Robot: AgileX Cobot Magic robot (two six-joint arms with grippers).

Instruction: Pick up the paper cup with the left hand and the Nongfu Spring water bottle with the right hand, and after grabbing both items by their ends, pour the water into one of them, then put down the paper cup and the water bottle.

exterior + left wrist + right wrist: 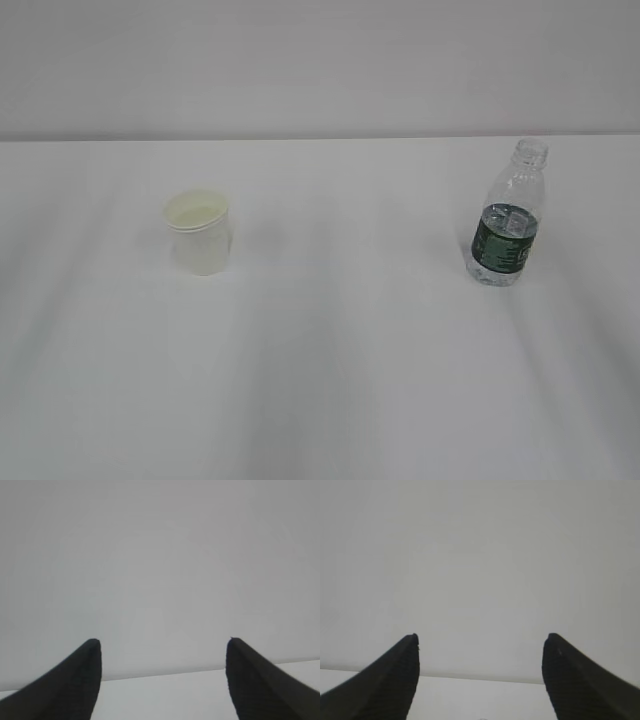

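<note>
A: Left hand [162, 652] spread wide, nothing between its fingers; the paper cup [200, 232] isn't in its view, it stands on the table [330, 380].

B: Risk?

A: I squeeze too hard, it crumples. Right hand [480, 650] also spread, empty; capless Nongfu Spring water bottle [507, 215] out of its view, could tip and spill.

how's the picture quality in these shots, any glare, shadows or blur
Exterior view: soft and washed out, faint streaky shadows across the table, paper cup nearly blends in. Both wrist views: flat grey, left claw and right claw dark and slightly blurred.
</note>
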